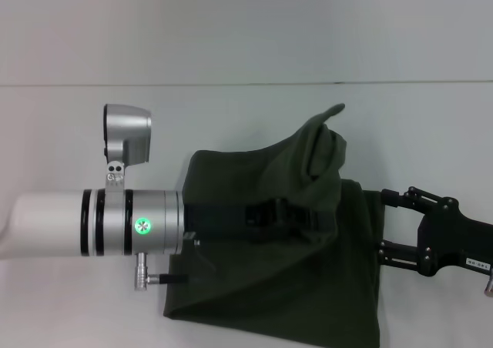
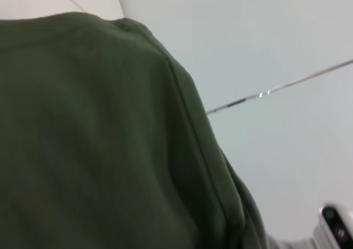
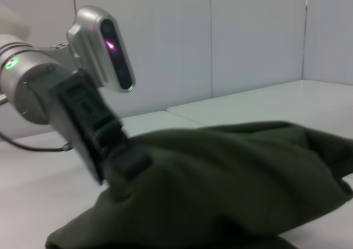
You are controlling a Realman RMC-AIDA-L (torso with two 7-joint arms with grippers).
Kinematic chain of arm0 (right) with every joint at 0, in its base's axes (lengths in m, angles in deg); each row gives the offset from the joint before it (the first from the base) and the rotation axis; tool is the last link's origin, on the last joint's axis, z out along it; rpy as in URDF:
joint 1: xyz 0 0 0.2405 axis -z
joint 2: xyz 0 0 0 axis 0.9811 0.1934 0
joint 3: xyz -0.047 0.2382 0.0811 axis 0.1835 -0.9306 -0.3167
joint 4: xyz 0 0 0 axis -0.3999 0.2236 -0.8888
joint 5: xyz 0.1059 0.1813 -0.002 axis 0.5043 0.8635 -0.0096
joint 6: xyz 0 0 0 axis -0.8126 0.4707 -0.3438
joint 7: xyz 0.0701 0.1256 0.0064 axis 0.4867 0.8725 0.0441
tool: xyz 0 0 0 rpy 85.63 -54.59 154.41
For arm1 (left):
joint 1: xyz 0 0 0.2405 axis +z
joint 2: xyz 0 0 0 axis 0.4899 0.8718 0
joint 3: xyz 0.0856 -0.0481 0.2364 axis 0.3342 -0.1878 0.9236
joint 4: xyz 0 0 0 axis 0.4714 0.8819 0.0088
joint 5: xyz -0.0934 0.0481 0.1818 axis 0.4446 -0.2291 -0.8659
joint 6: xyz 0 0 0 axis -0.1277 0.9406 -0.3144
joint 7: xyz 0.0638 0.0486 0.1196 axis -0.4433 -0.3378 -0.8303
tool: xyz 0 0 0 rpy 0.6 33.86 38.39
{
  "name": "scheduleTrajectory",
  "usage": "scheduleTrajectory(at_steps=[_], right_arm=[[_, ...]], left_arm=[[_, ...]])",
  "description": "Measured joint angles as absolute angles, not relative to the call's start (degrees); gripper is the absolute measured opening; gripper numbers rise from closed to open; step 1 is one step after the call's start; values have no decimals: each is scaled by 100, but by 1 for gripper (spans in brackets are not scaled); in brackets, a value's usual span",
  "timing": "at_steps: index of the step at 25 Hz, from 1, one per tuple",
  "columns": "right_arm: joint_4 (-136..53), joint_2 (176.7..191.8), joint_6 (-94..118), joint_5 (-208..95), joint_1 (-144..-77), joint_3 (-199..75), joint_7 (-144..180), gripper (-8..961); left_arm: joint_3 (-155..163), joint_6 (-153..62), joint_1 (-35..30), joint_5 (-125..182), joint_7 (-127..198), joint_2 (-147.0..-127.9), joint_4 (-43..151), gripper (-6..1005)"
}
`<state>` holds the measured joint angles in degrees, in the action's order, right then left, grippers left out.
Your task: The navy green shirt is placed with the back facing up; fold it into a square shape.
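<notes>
Head view: the navy green shirt lies bunched on the white table, its long axis running toward and away from the robot, one peak of cloth raised at the far end; the left gripper reaches across its middle, clenched on a fold of the shirt; the right gripper sits at the shirt's right edge, open and not gripping.

Left wrist view: shirt fabric fills about the left half of the frame, a seam running diagonally.

Right wrist view: the shirt is heaped; the left gripper pinches it.
</notes>
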<state>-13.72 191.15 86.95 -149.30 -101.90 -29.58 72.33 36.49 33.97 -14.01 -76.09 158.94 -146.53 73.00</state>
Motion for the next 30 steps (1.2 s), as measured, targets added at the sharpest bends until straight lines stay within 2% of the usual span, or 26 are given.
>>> scheduleTrajectory(at_steps=[17, 26, 30], right_arm=[[-1421, 19133, 8453, -14913, -10231, -3242, 7234, 865], [-1426, 19123, 8452, -14913, -10231, -3771, 7679, 866], [-1193, 19028, 8456, -14988, -10331, -3799, 9123, 866]], left_arm=[[4206, 3413, -1340, -7596, 15849, -14681, 7244, 52], [4177, 4141, -1163, -7504, 14525, -14685, 7359, 381], [4202, 4401, -929, -7501, 13447, -14682, 7677, 551]])
